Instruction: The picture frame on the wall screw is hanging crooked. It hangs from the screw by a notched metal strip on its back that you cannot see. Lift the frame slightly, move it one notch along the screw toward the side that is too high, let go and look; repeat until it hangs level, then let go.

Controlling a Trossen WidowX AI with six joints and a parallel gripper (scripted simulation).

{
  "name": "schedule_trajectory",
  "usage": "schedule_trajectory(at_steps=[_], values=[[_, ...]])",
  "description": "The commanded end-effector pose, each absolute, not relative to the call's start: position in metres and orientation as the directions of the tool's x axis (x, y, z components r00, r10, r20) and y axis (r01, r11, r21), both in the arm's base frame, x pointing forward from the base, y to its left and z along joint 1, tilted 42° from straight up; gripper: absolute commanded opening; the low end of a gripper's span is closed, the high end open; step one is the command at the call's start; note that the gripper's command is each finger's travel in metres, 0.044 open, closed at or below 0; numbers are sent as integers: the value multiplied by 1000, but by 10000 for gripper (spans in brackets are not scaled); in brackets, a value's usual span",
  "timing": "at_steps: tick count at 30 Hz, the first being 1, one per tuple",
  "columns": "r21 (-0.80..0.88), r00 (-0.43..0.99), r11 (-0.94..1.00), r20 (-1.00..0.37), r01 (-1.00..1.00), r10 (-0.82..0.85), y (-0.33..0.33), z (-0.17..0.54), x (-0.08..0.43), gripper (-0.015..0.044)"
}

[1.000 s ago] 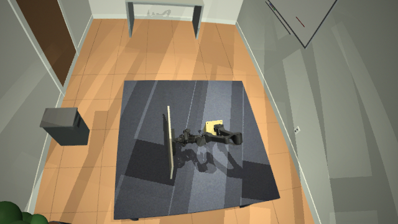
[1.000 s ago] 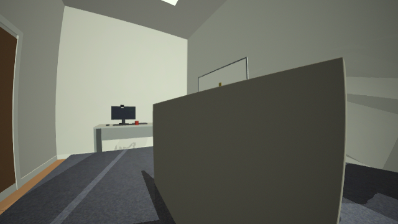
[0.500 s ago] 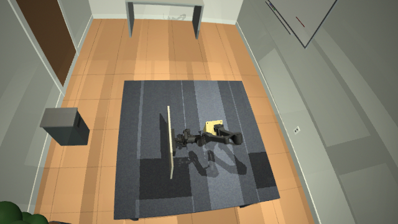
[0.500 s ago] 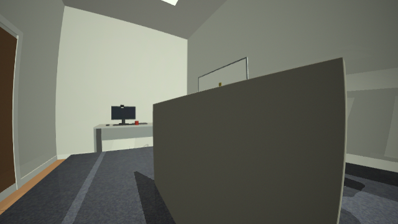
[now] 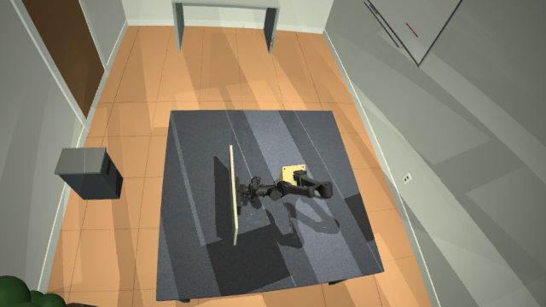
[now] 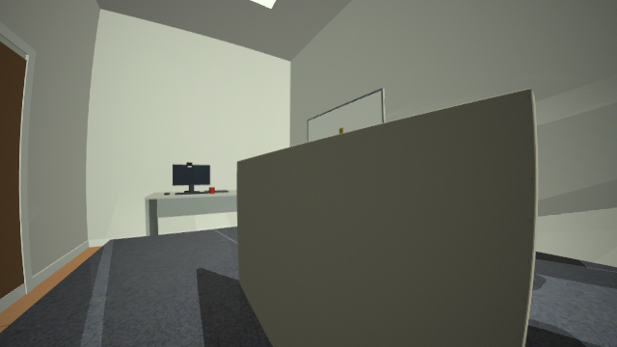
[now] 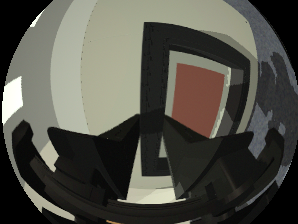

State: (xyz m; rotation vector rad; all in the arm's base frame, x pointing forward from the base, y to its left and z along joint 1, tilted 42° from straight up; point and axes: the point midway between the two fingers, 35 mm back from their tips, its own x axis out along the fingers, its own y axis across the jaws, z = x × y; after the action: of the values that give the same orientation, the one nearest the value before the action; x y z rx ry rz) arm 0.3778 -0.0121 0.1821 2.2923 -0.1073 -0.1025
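Note:
The picture frame, black with a pale mat and a red-brown picture, is against the front of the upright pale wall board. My gripper is shut on the frame's bar that stands upright at the left of it in the wrist view, with a fingertip on each side. In the top view the frame is a thin dark strip, partly behind the gripper; the exterior view shows only the board's back. The screw and notched strip are hidden. The wide wrist view bends lines, so I cannot tell whether the frame is level.
The board stands on the dark table. The arm reaches to it from its yellow base plate. A grey cabinet stands on the floor beyond the table, and a desk is at the far wall.

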Motion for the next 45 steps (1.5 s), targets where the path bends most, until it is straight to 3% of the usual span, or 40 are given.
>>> schedule_trajectory(at_steps=[1, 3, 13, 18, 31, 38, 45], values=[[731, 993, -680, -38, -46, -108, -12, 182, 378, 0], [726, 993, -686, -38, -46, -108, -12, 182, 378, 0], [740, 993, -671, -39, -46, -111, -12, 182, 378, 260], [744, 993, -666, -39, -45, -111, -11, 184, 373, 260], [826, 993, -563, -42, -30, -114, 2, 184, 282, 260], [821, 993, -570, -33, -37, -113, 3, 191, 282, 260], [817, 990, -575, -43, -40, -131, 3, 213, 249, 260]])
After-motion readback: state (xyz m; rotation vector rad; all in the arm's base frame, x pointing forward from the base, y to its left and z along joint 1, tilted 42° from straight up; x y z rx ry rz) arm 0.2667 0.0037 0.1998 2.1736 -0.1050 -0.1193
